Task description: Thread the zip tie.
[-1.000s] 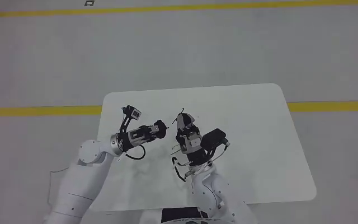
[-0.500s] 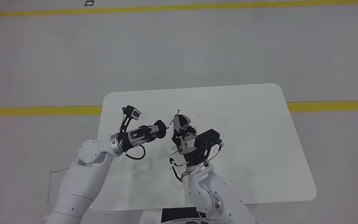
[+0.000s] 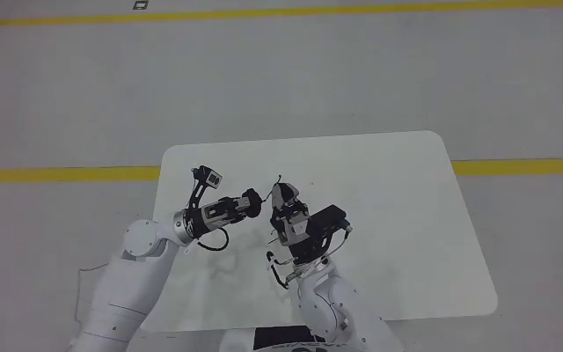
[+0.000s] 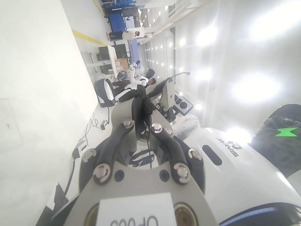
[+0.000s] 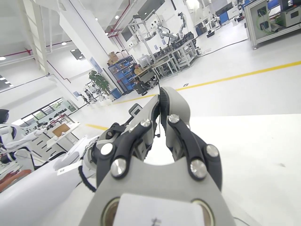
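The zip tie (image 5: 159,121) is a thin black strand pinched between the fingertips of my right gripper (image 5: 160,95). Its free tip sticks out past the fingers and its other end hangs inside the jaws. Above the white table (image 3: 396,194), my right gripper (image 3: 281,189) is raised near the middle. My left gripper (image 3: 253,201) sits just to its left, almost touching. In the left wrist view my left gripper (image 4: 141,95) is shut, with a thin black strand (image 4: 147,130) of the zip tie running between its fingers.
The table edge (image 3: 167,176) lies close behind the left arm. A black cable (image 3: 277,264) loops by the right arm's wrist. Yellow floor lines (image 3: 79,173) run past the table.
My right gripper has shifted slightly left with the zip tie, closer to the left gripper. The left arm has kept still.
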Tool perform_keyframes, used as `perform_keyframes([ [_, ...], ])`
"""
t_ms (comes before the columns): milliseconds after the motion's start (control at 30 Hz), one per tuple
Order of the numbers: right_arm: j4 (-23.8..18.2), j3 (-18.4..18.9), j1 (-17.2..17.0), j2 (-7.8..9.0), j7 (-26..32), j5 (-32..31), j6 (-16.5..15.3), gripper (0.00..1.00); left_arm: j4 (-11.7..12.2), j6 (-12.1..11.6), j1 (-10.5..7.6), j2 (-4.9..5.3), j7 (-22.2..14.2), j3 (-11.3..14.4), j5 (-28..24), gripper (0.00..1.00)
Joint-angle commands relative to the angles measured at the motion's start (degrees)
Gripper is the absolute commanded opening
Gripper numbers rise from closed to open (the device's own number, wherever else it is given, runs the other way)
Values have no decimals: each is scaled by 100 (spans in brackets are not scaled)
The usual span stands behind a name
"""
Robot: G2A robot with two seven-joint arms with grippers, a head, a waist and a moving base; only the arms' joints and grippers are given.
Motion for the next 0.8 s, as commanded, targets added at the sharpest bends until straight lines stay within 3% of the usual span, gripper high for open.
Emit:
perform_keyframes([
  [0,-2,-4,-2,7,14,3,-2,0,0,0,0,0,0,0,0,0],
  [767,23,-52,39,62,74,-38,103,0,0,0,0,0,0,0,0,0],
])
